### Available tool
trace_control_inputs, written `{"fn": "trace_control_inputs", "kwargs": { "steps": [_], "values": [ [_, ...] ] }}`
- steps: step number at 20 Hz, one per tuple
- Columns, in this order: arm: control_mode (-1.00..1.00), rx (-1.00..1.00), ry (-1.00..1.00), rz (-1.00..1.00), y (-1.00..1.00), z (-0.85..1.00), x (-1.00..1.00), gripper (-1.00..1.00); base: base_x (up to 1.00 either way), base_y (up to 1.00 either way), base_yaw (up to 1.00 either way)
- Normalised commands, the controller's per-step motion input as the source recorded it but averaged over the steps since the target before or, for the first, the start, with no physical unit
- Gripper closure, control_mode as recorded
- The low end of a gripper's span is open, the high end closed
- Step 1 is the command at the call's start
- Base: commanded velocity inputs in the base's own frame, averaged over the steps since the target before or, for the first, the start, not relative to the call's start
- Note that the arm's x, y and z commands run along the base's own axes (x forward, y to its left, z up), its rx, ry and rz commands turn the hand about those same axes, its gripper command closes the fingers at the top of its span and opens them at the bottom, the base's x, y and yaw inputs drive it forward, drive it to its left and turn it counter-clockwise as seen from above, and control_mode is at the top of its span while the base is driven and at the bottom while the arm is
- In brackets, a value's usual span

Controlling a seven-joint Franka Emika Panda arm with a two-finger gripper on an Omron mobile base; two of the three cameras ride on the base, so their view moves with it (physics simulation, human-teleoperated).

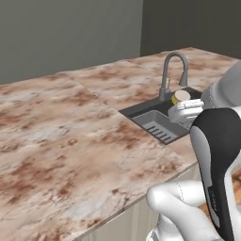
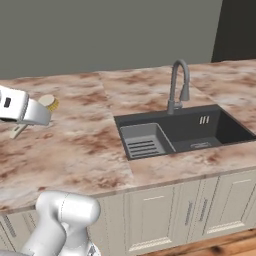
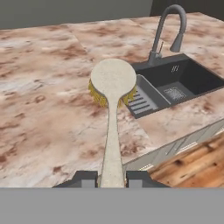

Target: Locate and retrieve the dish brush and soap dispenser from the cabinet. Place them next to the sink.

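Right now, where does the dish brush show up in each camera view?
Left base view: dish brush right of centre, its head beside the grey tap.
Right base view: at the far left edge, over the counter.
Hand view: centre, handle between the shut gripper tips.
Shared landmark: the tap.

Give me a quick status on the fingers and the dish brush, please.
Fingers shut on dish brush handle. Brush held above marble counter, left of the sink. Nothing in the way.
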Motion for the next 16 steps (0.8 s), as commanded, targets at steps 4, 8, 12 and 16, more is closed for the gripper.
{"fn": "trace_control_inputs", "kwargs": {
  "steps": [4,8,12,16],
  "values": [
    [1.0,0.0,0.0,0.0,0.0,0.0,0.0,1.0,0.03,0.0,0.03],
    [-1.0,0.0,0.01,0.0,0.0,-0.02,0.13,1.0,0.0,0.0,0.0],
    [-1.0,0.0,0.2,0.02,0.25,-0.31,0.86,1.0,0.0,0.0,0.0],
    [-1.0,0.0,0.26,0.07,0.29,-0.58,1.0,1.0,0.0,0.0,0.0]
  ]
}}
